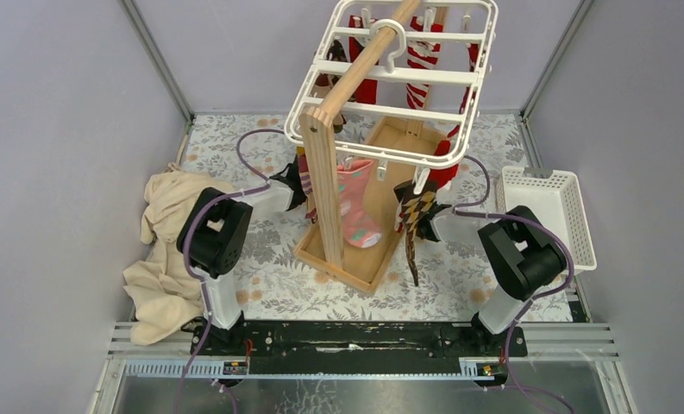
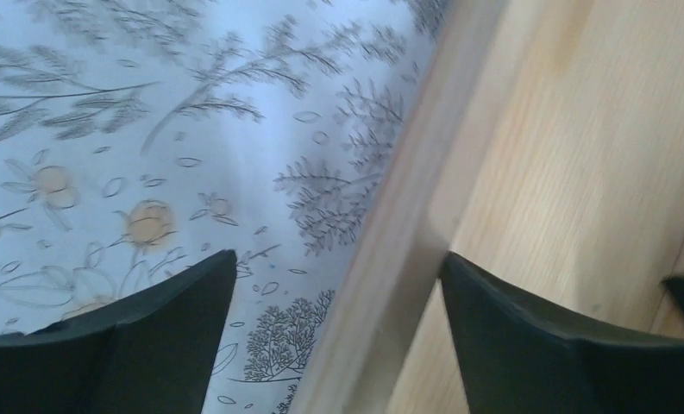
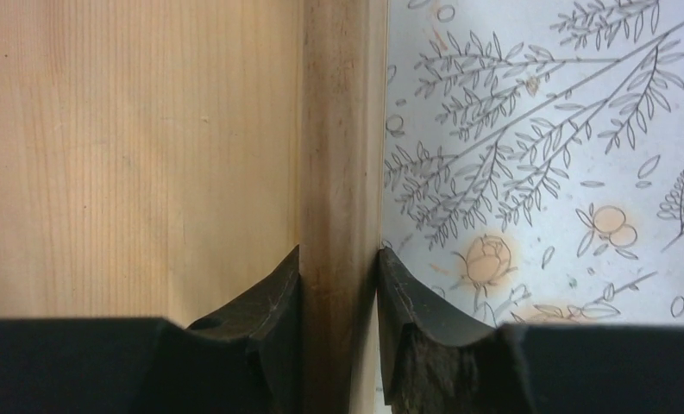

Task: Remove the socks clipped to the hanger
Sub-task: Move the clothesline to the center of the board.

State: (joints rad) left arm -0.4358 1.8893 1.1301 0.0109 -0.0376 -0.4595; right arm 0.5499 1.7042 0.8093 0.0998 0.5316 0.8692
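Note:
The white grid hanger [image 1: 390, 82] hangs by its hook from the wooden rack's arm [image 1: 368, 60]. Socks are clipped under it: a pink patterned one [image 1: 355, 203], a brown-black argyle one [image 1: 416, 216], a red one [image 1: 366, 86] and a red-white striped one [image 1: 423, 60]. My left gripper [image 1: 299, 185] [image 2: 336, 255] is open, its fingers standing on either side of the rack base's left rim [image 2: 390, 233] without touching it. My right gripper [image 1: 433, 220] [image 3: 339, 250] is shut on the base's right rim [image 3: 338, 129], partly hidden behind the argyle sock in the top view.
The rack's wooden base tray [image 1: 381, 259] lies on the floral tablecloth [image 1: 278, 276] between both arms, with its upright post [image 1: 321, 190] near the left arm. A cream cloth heap [image 1: 170, 250] lies at the left. A white perforated basket [image 1: 554, 216] stands at the right.

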